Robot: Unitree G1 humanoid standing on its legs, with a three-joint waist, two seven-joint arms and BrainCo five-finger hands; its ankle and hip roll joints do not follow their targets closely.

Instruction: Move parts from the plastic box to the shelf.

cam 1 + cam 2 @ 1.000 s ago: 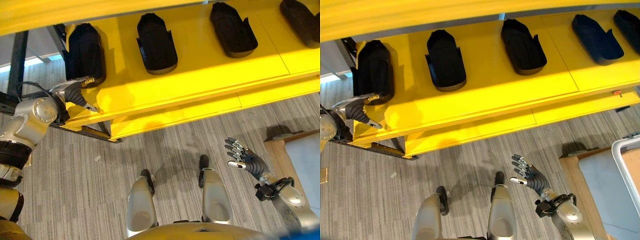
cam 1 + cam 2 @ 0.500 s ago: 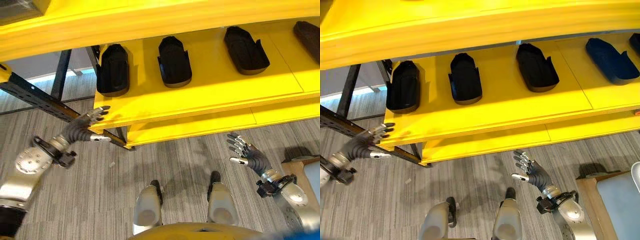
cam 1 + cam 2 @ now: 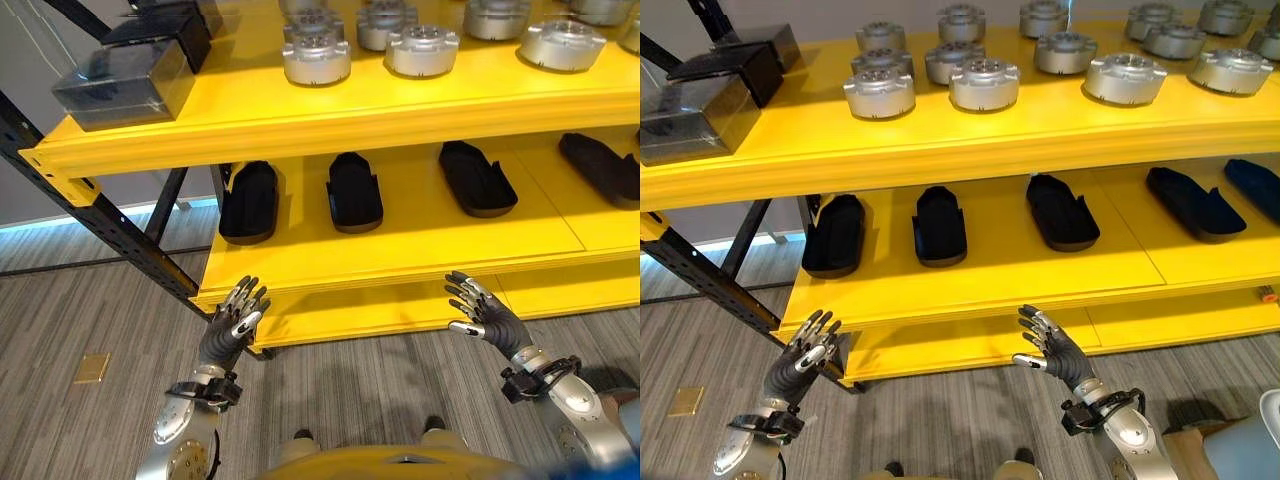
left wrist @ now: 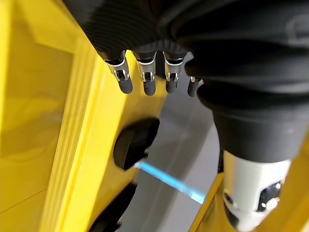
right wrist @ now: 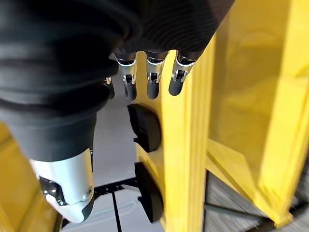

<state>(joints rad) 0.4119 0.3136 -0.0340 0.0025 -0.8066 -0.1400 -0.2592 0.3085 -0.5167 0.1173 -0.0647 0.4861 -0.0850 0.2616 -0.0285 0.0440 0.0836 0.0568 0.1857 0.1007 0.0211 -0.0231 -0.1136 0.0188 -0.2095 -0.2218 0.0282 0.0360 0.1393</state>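
Observation:
Several black moulded parts lie in a row on the yellow shelf's [image 3: 400, 255] lower level: one at the left [image 3: 249, 200], one beside it [image 3: 354, 190], one further right [image 3: 477, 178]. My left hand [image 3: 232, 325] is raised in front of the shelf's front edge, open and empty. My right hand [image 3: 482, 316] is raised the same way further right, also open and empty. In the left wrist view the straight fingers [image 4: 145, 79] point past the shelf edge toward a black part [image 4: 135, 142]. The right wrist view shows straight fingers [image 5: 150, 82] and another black part [image 5: 145, 126].
The upper level carries several round silver metal parts [image 3: 983, 82] and dark boxes [image 3: 130, 80] at its left end. A black slanted shelf brace [image 3: 110, 230] runs down at the left. At the lower right corner are a pale bin rim [image 3: 1272, 408] and a wooden stand [image 3: 1185, 440].
The camera has tilted up, bringing the upper level into sight. My left hand has left the shelf's left end and now stands raised before the front edge. The right hand stays raised and open.

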